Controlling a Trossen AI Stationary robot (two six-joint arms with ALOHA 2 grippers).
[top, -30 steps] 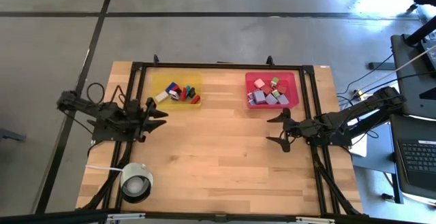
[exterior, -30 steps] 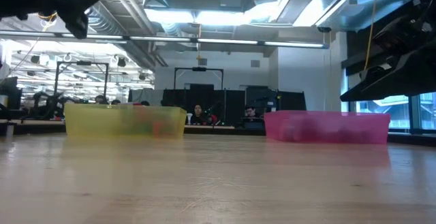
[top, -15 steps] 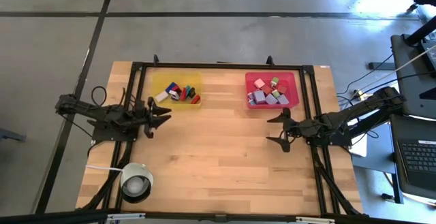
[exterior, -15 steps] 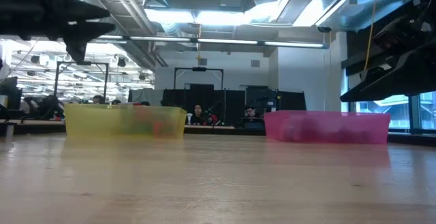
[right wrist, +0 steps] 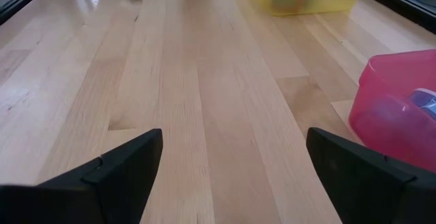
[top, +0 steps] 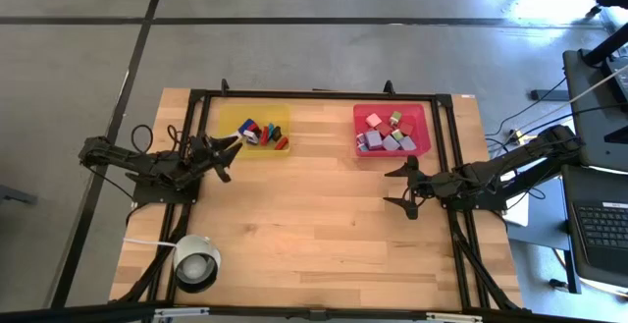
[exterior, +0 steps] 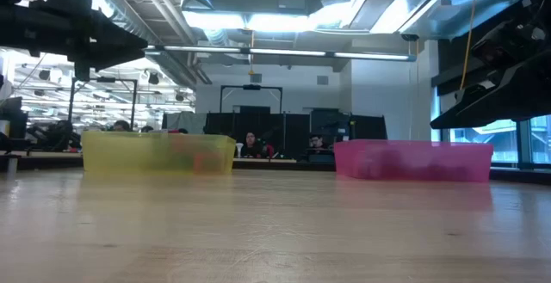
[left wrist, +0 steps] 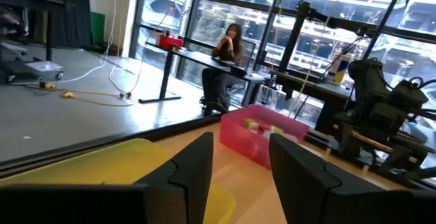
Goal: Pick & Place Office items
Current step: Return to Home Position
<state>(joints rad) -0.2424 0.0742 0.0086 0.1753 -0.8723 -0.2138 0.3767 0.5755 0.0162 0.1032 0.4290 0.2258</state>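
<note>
**Left arm swings during withdrawal.** Over the last second the left gripper (top: 231, 153) has turned from pointing across the table (top: 324, 225) to pointing at the near corner of the yellow tray (top: 224, 117), just beside it. From table height the arm now hangs level and high above the board. Its fingers (left wrist: 197, 166) stand a narrow gap apart, with nothing between them. The right gripper (top: 400, 188) has not moved. It waits at the table's right edge below the red tray (top: 358, 112), spread wide and empty.

With both grippers empty and no piece left on the bare wood, the sorting looks complete. What remains is probably folding the left arm back to rest.

The items (top: 260, 133) lie only in the trays. Red, blue and white pieces are heaped loosely in the yellow tray, and flat lilac, pink and green blocks in the red one. All are tiny against the trays, and several overlap.
</note>
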